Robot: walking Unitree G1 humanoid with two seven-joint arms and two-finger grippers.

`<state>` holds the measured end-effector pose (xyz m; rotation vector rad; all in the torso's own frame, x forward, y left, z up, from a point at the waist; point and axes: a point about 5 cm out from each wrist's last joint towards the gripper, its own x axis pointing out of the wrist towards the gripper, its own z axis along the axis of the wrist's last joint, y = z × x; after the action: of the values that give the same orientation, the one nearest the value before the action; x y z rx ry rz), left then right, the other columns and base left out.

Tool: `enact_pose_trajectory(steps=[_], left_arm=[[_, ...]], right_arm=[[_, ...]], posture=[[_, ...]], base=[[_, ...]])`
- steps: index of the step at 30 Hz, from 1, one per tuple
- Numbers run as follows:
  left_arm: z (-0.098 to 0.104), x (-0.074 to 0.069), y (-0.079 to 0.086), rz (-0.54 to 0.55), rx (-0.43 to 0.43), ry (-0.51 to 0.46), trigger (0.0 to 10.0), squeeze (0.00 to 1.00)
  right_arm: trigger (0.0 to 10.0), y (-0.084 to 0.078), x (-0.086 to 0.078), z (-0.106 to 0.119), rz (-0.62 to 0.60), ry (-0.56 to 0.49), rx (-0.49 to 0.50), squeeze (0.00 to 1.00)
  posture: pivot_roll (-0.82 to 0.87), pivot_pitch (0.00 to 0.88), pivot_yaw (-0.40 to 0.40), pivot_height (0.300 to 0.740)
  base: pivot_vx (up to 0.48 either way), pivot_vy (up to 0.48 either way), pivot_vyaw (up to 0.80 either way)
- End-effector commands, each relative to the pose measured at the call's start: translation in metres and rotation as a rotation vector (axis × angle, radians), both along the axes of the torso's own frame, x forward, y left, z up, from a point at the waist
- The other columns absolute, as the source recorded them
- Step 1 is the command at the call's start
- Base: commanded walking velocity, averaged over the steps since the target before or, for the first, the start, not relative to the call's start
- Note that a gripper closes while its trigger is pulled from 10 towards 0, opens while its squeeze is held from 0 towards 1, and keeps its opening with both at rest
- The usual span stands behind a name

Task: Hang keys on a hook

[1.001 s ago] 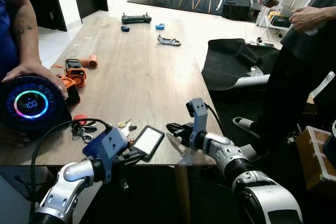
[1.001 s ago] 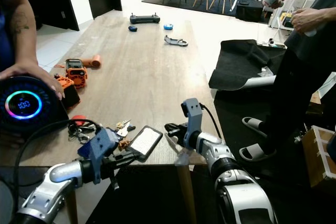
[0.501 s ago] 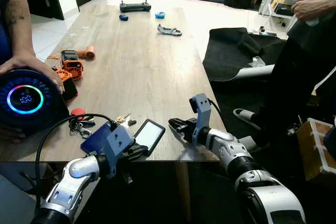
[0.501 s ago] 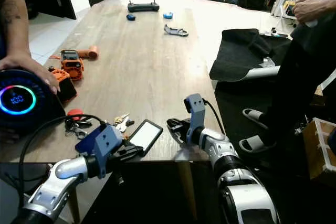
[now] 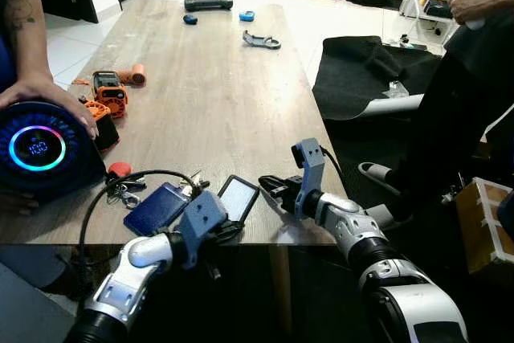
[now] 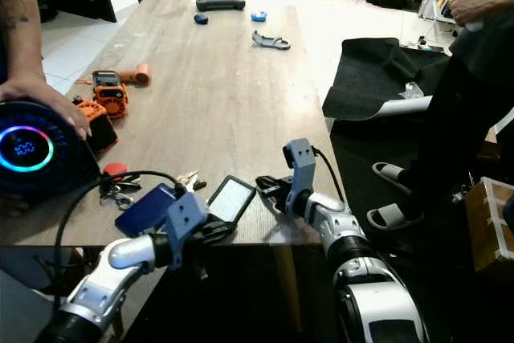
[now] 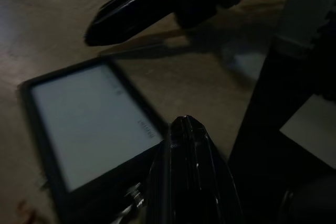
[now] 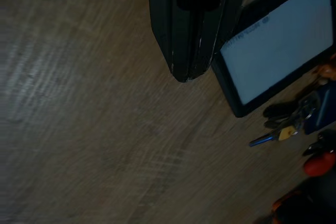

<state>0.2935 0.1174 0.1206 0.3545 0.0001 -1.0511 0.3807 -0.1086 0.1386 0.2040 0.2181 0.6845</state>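
Note:
A small bunch of keys lies on the wooden table near its front edge, between a blue flat case and a black-framed phone. More keys on a ring with a red tag lie to their left. My left gripper is shut at the table's front edge, its tip at the phone's near end. My right gripper is shut and rests low over the table just right of the phone. The keys lie left of the phone, apart from both grippers.
A person's hand rests on a round black speaker with a glowing ring at the left. Orange tools, a controller and a grey hook-shaped piece lie farther up the table. Another person stands right of the table.
My left arm has moved right along the front edge to the phone, uncovering the blue case. The right gripper has stayed put. The camera has shifted a little.

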Motion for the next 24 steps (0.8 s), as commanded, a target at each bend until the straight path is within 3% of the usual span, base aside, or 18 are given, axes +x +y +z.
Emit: enact_pose_trajectory(steps=[1, 2, 5, 11, 15, 22, 24], left_arm=[[-0.007, -0.002, -0.012, -0.026, 0.009, 0.008, 10.0, 0.0], [-0.007, -0.002, -0.012, -0.026, 0.009, 0.008, 10.0, 0.0], [-0.006, -0.002, -0.032, -0.058, -0.019, -0.009, 10.0, 0.0], [0.0, 0.0, -0.036, -0.052, -0.038, -0.035, 10.0, 0.0], [0.006, 0.002, -0.027, -0.017, -0.056, -0.049, 10.0, 0.0], [0.016, 0.0, -0.009, 0.029, -0.169, -0.016, 10.0, 0.0], [0.024, 0.0, -0.001, 0.069, -0.267, -0.004, 10.0, 0.0]], right_arm=[[10.0, -0.008, 0.0, -0.004, -0.053, 0.02, 0.01, 0.0], [10.0, -0.008, 0.0, -0.004, -0.053, 0.02, 0.01, 0.0], [10.0, -0.013, 0.002, -0.002, -0.092, 0.02, 0.027, 0.0], [10.0, -0.016, 0.005, 0.001, -0.129, 0.034, 0.064, 0.0], [10.0, -0.009, 0.003, 0.002, -0.064, 0.033, 0.063, 0.0], [10.0, 0.0, 0.0, -0.001, -0.018, 0.031, 0.051, 0.0], [10.0, 0.002, 0.0, -0.001, -0.022, 0.031, 0.056, 0.0]], posture=[[0.08, 0.185, -0.049, 0.74], [0.08, 0.185, -0.049, 0.74], [0.07, 0.182, -0.047, 0.74], [0.07, 0.181, -0.048, 0.74], [0.08, 0.177, -0.049, 0.74], [0.08, 0.172, -0.051, 0.74], [0.09, 0.172, -0.051, 0.74]], base=[[0.0, 0.0, 0.0], [0.0, 0.0, 0.0], [0.0, 0.0, 0.0], [0.0, 0.0, 0.0], [0.0, 0.0, 0.0], [0.0, 0.0, 0.0], [0.0, 0.0, 0.0]])
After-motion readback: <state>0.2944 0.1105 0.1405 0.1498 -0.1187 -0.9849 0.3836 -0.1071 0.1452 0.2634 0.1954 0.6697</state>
